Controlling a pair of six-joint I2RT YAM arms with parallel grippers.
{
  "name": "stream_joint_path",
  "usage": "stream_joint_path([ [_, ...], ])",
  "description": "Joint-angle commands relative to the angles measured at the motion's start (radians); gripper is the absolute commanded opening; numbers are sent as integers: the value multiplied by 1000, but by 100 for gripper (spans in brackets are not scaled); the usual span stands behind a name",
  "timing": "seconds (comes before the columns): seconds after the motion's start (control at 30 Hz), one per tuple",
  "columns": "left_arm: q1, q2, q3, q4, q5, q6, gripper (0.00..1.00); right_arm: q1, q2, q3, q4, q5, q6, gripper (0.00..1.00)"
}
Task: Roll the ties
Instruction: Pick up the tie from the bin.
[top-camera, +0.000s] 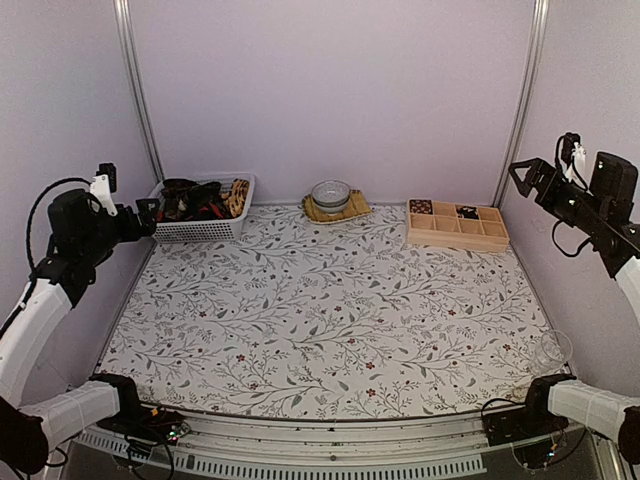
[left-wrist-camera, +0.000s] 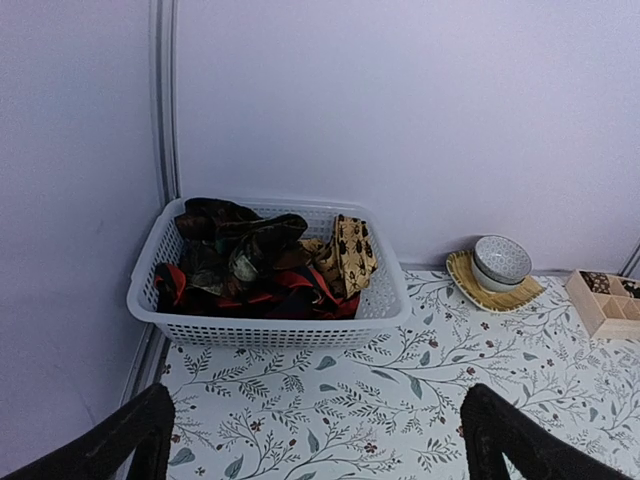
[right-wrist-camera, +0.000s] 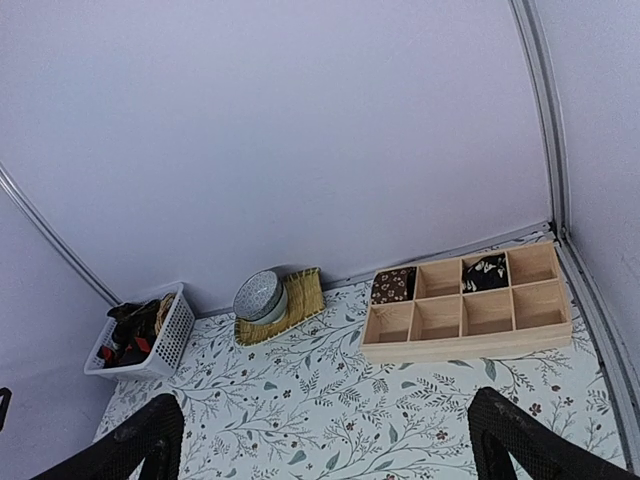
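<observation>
The ties (top-camera: 195, 198) lie in a tangled heap, dark, red and tan-patterned, inside a white mesh basket (top-camera: 200, 230) at the back left. The left wrist view shows the heap (left-wrist-camera: 250, 265) in the basket (left-wrist-camera: 270, 330) just ahead. My left gripper (top-camera: 150, 215) hovers open and empty near the basket's left end; its midpoint in the left wrist view (left-wrist-camera: 315, 445) is over the tablecloth. My right gripper (top-camera: 522, 175) is raised at the far right, open and empty, and its wrist view (right-wrist-camera: 325, 445) looks down over the table.
A wooden compartment box (top-camera: 457, 238) stands at the back right, with a rolled tie (right-wrist-camera: 393, 285) and another (right-wrist-camera: 486, 272) in two rear cells. A bowl (top-camera: 330, 195) sits on a bamboo mat at the back centre. Walls close in on both sides.
</observation>
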Motion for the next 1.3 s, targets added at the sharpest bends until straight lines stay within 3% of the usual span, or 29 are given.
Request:
stream_joint_path([
  [0.0, -6, 38, 54, 16, -36, -41, 100, 2, 5, 19, 9, -34, 23, 100],
  [0.23, -3, 203, 192, 47, -42, -78, 100, 4, 60, 30, 17, -141, 4, 100],
  [0.53, 9, 566, 433, 94, -32, -58, 100, 12, 280, 132, -174, -72, -40, 100],
  [0.8, 22, 927, 697, 97, 19, -51, 100, 7, 311, 37, -76, 25, -32, 100],
  [1.1, 21, 1298, 1026, -4, 30, -47, 100, 4, 376, -9, -18, -113, -20, 100],
  [1.27, 13, 1415, 1137, -104, -63, -53, 100, 4, 407, -17, -20, -136, -16, 100],
])
